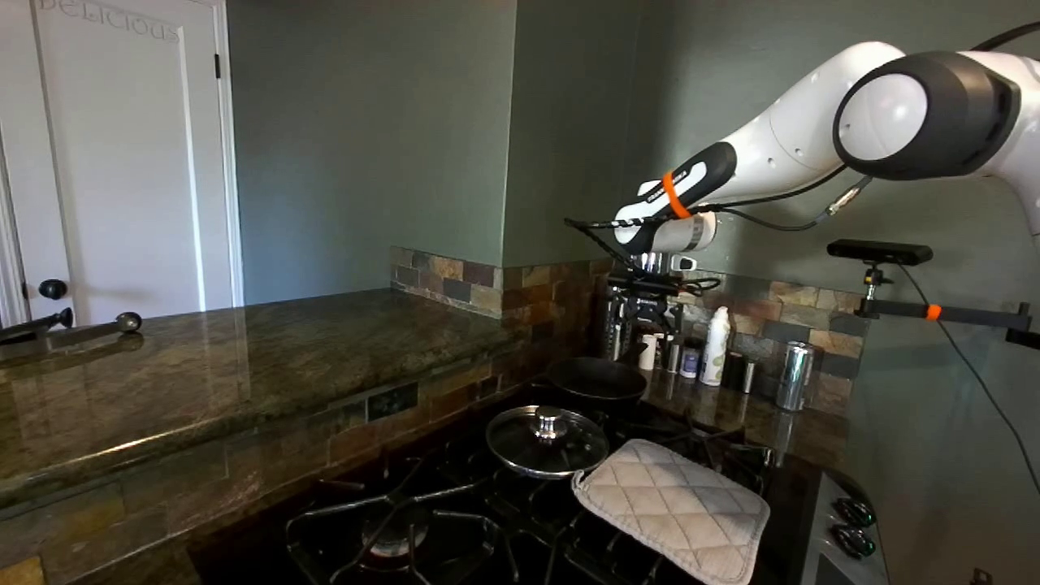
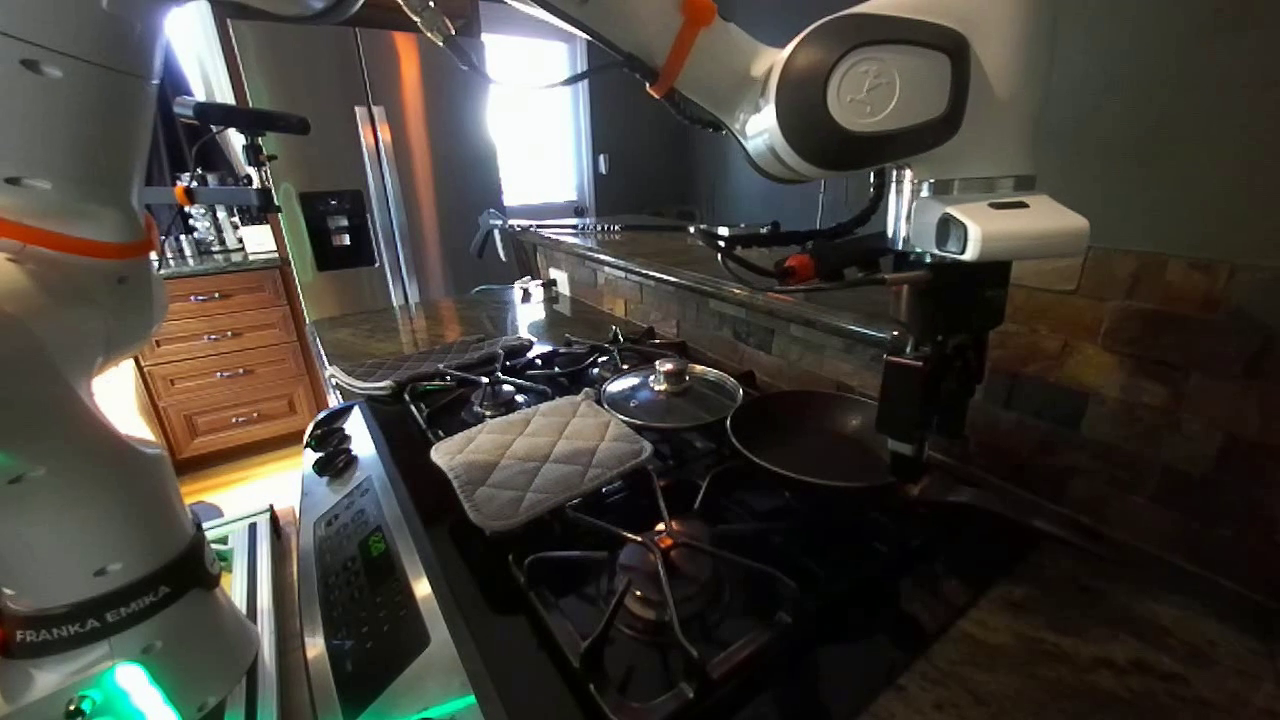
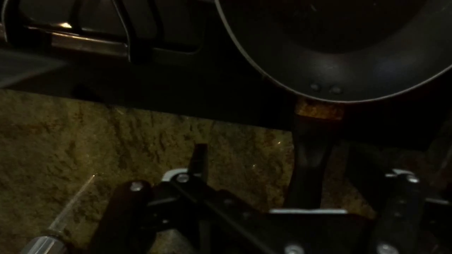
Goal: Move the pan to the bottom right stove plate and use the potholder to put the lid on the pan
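Note:
The dark pan sits on the back of the stove in both exterior views (image 1: 597,380) (image 2: 815,437), its handle pointing toward the wall corner. In the wrist view the pan (image 3: 335,67) is at the upper right, and its black handle (image 3: 306,169) runs down between my fingers. My gripper (image 3: 286,162) is open, with the fingers spread on either side of the handle. It shows in both exterior views (image 1: 642,321) (image 2: 930,445) above the handle. The glass lid (image 1: 548,447) (image 2: 672,398), knob up, lies beside the pan. The cream potholder (image 1: 674,508) (image 2: 545,458) lies flat on the grates beside the lid.
A steel canister (image 1: 795,375), a white spray bottle (image 1: 715,348) and small jars stand on the counter behind the stove. A tiled ledge (image 1: 455,390) runs along the stove. A bare burner (image 2: 655,575) is near the potholder. A dark quilted pad (image 2: 430,365) lies farther off.

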Controlling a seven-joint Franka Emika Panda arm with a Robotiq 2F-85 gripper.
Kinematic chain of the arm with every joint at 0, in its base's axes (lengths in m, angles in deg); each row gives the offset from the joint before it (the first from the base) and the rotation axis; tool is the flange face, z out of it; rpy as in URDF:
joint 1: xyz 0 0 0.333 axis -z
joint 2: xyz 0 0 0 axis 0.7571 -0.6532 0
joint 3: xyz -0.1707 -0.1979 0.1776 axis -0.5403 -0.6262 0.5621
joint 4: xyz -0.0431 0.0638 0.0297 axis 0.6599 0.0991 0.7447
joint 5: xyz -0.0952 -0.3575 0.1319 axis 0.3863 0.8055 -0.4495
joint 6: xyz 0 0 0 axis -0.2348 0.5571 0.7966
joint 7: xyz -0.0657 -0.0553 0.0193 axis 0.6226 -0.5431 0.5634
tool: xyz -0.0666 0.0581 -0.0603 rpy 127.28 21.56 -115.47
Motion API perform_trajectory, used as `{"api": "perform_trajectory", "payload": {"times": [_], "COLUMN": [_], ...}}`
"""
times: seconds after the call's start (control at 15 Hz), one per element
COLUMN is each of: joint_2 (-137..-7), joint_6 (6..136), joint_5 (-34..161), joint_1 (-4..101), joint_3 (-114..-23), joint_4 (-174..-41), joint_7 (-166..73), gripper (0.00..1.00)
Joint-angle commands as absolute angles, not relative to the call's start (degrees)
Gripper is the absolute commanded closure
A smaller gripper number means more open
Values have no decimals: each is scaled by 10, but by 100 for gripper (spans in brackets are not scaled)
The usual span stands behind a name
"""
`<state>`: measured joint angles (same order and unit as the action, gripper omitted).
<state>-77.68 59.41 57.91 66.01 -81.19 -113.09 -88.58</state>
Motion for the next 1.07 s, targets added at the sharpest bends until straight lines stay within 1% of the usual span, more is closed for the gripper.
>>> {"api": "perform_trajectory", "payload": {"times": [0.0, 0.53, 1.0], "joint_2": [-776, -802, -829], "joint_6": [598, 620, 611], "joint_5": [587, 587, 577], "joint_1": [650, 639, 645], "joint_3": [-822, -815, -811], "joint_4": [-1135, -1131, -1112], "joint_7": [-891, -887, -851], "gripper": [0, 0, 0]}}
